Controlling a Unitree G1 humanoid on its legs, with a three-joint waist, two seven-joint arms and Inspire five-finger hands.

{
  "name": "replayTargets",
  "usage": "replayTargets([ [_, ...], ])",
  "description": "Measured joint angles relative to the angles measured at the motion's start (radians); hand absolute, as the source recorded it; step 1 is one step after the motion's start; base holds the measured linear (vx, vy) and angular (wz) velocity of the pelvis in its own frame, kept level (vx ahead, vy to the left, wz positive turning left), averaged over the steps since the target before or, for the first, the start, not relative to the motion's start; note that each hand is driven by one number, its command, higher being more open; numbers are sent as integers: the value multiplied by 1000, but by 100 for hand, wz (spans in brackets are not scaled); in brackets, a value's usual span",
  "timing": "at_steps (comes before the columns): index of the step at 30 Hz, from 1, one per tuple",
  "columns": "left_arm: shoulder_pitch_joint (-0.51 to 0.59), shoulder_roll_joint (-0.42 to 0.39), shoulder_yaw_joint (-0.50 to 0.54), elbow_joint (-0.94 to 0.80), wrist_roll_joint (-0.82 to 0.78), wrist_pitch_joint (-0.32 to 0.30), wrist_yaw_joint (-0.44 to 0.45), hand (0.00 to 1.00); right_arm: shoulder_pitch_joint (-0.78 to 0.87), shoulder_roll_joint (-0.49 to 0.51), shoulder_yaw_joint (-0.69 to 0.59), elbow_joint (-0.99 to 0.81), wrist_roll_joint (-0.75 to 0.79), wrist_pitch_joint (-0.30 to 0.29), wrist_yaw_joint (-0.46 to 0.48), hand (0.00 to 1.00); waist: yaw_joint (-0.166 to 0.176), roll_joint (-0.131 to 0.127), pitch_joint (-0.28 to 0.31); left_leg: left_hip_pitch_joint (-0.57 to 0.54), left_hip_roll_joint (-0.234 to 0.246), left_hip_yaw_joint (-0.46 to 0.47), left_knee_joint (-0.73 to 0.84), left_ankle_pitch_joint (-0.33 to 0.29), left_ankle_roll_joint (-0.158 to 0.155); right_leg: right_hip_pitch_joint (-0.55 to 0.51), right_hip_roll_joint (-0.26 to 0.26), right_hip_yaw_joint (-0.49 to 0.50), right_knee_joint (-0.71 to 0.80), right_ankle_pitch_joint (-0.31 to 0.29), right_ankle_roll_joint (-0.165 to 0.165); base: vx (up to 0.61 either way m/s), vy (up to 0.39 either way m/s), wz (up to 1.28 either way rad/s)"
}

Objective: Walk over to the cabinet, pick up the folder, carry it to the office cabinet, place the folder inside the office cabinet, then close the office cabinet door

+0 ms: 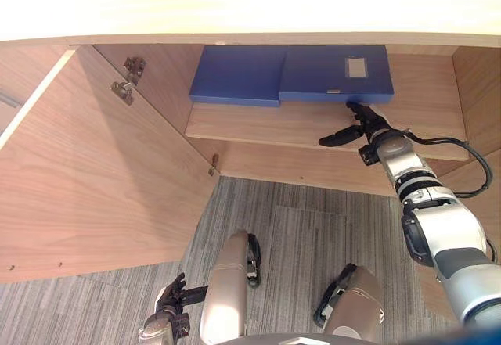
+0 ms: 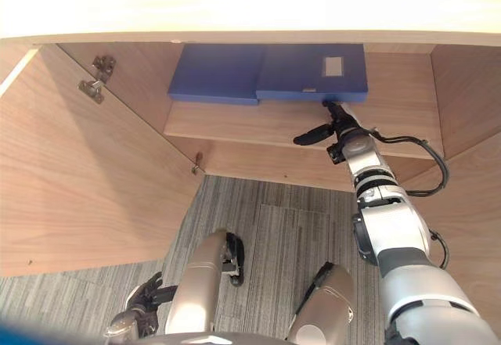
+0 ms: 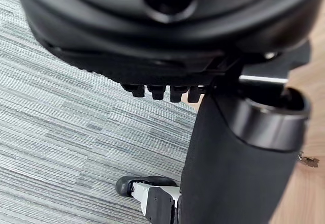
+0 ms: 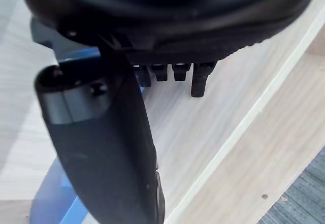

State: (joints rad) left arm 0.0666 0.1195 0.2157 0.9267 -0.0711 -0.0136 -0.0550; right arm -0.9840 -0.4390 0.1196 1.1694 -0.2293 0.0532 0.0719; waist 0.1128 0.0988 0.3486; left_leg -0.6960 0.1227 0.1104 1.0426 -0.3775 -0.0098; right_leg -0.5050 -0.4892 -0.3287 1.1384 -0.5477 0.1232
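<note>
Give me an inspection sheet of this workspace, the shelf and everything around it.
Surface: wooden shelf, folders at its back.
Job's things: labelled folder lies flat on the shelf; door stands open on the left.
Clutter: second folder lies flat, left of the labelled one.
Hands: right hand reaches onto the shelf, fingers straight at the labelled folder's front edge, contact unclear; left hand hangs low, relaxed.
Cables: a black one loops out from my right wrist along the arm.
Surroundings: grey carpet; hinges by the door.
</note>
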Motion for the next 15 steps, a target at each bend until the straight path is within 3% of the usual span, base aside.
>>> replayTargets([
  [8, 8, -6, -37, -1, -9, 0, 14, 100, 94, 97, 7, -42, -207, -22, -39, 100, -3, 5, 0, 91, -1, 24, -149, 55, -10, 76, 34, -22, -153, 76, 2, 51, -2, -6],
  [15, 63, -15, -88, -32, -38, 0, 21, 100, 163, 127, -2, -40, -246, 0, -32, 100, -4, 2, 0, 247, -25, 50, -377, 147, -28, 216, 64, -72, -368, 176, 9, 54, -25, -1],
])
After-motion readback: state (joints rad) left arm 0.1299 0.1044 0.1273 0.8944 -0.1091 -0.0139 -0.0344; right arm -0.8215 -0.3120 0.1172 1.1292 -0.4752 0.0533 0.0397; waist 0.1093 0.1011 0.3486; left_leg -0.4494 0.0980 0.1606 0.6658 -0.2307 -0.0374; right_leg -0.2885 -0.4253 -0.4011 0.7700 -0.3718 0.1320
